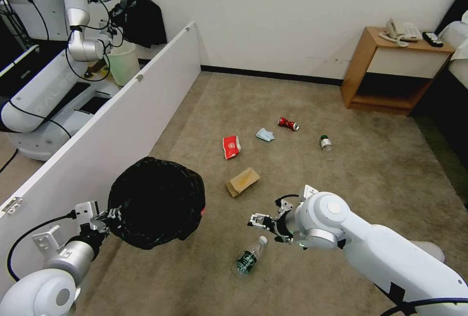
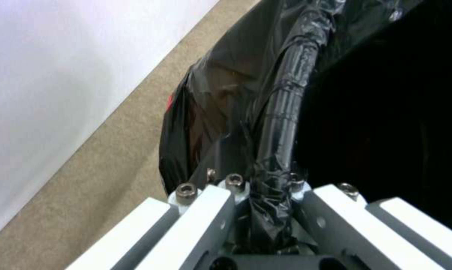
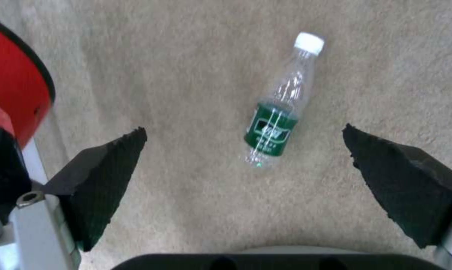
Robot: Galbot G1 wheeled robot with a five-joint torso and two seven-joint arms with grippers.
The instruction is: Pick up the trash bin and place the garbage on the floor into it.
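Carpet floor [image 1: 312, 184] bears scattered garbage [image 1: 242, 181] beside white partition [image 1: 122, 126].

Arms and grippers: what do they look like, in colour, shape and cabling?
Both arms are glossy white with rounded joint housings and silver rings. The left gripper has white metal fingers with hex bolts and a black cable looping behind. The right gripper has black, rough wedge-shaped fingers on silver mounts.
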